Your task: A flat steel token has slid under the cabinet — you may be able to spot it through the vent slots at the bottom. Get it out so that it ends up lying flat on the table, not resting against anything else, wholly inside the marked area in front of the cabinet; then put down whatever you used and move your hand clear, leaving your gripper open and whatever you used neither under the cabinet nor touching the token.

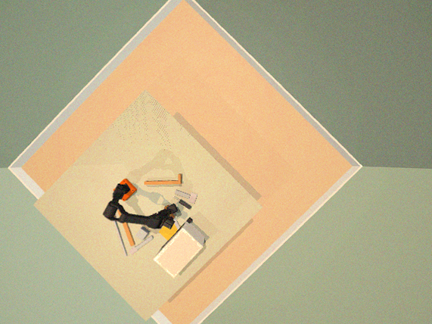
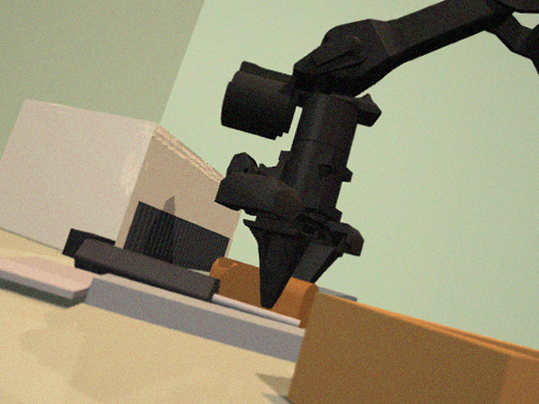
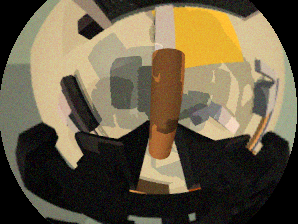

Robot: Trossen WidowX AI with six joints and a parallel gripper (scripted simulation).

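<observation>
My gripper (image 1: 171, 214) (image 2: 275, 294) (image 3: 161, 124) is shut on an orange-brown rod (image 2: 236, 281) (image 3: 165, 92). It holds the rod low over the table, in front of the cabinet (image 1: 179, 251) (image 2: 73, 168). I see no steel token in any view.
An orange L-shaped tool (image 1: 164, 182), an orange stick (image 1: 129, 234) and a thin grey rod (image 1: 120, 238) lie on the table. A dark bar (image 2: 145, 268) (image 1: 184, 204) rests beside a grey slab (image 2: 191, 314). A big orange block fills the near right.
</observation>
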